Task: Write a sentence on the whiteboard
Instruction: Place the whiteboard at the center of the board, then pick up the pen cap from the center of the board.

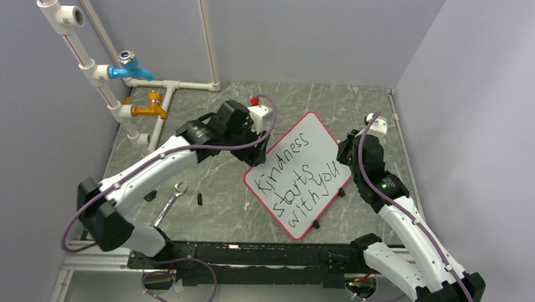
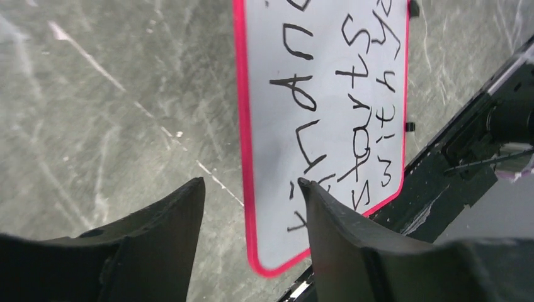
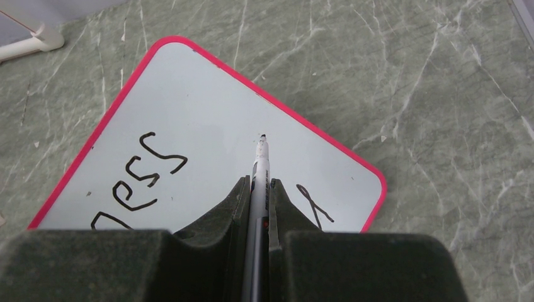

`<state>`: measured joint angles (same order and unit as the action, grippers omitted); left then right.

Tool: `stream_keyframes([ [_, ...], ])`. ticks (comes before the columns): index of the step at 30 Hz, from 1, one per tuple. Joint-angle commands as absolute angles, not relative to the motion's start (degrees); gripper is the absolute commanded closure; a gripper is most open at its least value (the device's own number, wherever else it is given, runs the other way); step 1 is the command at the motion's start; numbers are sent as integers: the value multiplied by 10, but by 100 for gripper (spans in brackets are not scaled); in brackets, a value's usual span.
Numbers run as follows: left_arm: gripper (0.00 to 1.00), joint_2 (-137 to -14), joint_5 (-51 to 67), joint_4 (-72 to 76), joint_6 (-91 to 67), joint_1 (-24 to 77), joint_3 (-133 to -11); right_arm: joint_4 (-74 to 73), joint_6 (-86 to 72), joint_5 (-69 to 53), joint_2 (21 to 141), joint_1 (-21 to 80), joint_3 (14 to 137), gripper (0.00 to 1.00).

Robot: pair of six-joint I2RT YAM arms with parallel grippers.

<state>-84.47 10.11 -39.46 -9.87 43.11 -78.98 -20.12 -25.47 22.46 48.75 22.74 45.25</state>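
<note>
The whiteboard (image 1: 317, 135) lies flat on the table, turned diagonally, red rim all round. The sentence (image 1: 302, 182) "Kindness starts with you" runs over three lines in black. My left gripper (image 1: 254, 154) hovers at the board's left edge. In the left wrist view it (image 2: 250, 182) stands open, the red rim of the whiteboard (image 2: 271, 126) showing below the gap, nothing held. My right gripper (image 1: 349, 151) is at the board's right corner. It (image 3: 258, 184) is shut on a white marker (image 3: 260, 165), whose tip points at bare board (image 3: 208, 107) to the right of "ness".
A wrench (image 1: 169, 202) and a small black piece (image 1: 200, 198) lie left of the board. White pipes with a blue tap (image 1: 130, 69) and an orange tap (image 1: 151, 108) stand at the back left. A black rail (image 1: 248, 254) runs along the near edge. Walls close both sides.
</note>
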Motion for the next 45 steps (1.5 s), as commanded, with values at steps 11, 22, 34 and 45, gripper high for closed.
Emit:
stream_keyframes([
  [11,11,-531,-193,-495,-245,432,-645,-205,-254,210,467,227,496,100],
  [22,15,-457,-241,-554,-425,432,-477,-242,-262,181,453,227,522,100],
  [34,22,-467,-220,-462,-475,418,-349,-258,-266,169,435,227,517,100],
  [45,37,-514,-146,-326,-427,330,-276,-251,-263,166,433,227,508,100],
])
